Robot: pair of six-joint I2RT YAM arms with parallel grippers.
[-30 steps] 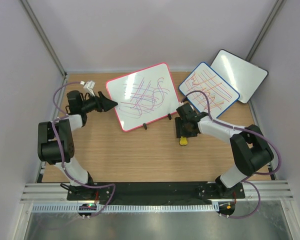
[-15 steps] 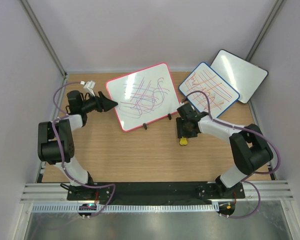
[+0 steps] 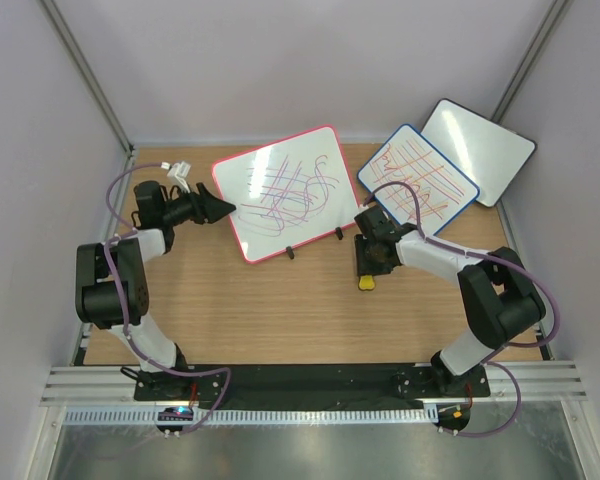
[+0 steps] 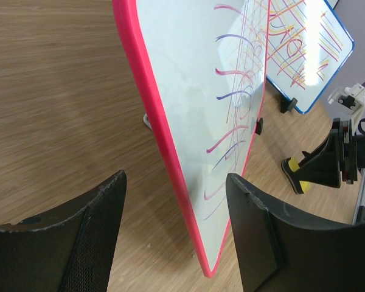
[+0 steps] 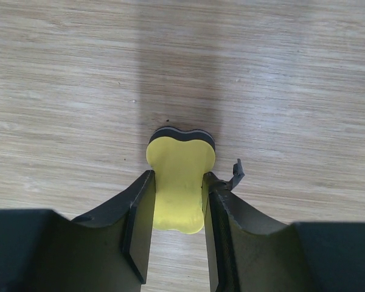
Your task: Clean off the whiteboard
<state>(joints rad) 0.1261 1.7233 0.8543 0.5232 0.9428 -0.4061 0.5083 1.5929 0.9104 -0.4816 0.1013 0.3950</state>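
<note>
The whiteboard point(image 3: 285, 192), framed in red-pink and crossed with purple and red scribbles, stands propped at a tilt on small black feet point(image 3: 291, 252) at the far middle of the wooden table point(image 3: 280, 320). Its left edge meets the left gripper point(image 3: 223, 208), which reaches in from the left side of the table. In the left wrist view the whiteboard point(image 4: 194, 115) stands edge-on, and its pink frame runs down between the two dark fingers point(image 4: 97, 213) of the left gripper point(image 4: 173, 182). The jaws are spread wide on either side of the frame, with a gap showing on each side, so the gripper holds nothing.

The right gripper point(image 3: 366, 268) points down at the table just in front of the whiteboard's near right corner, close to it but not touching. Its jaws are drawn in against the two sides of a yellow eraser point(image 5: 179, 182) with a black felt base, seen from above in the right wrist view between the fingers of the right gripper point(image 5: 177, 194). The eraser point(image 3: 366, 283) sits low at the table surface; whether it rests on the wood or hangs just above it cannot be told.

To the right of the whiteboard lies a smaller blue-framed board point(image 3: 417, 180) covered with red lines, and a blank black-framed board point(image 3: 478, 138) lies beyond it toward the far right corner
</note>
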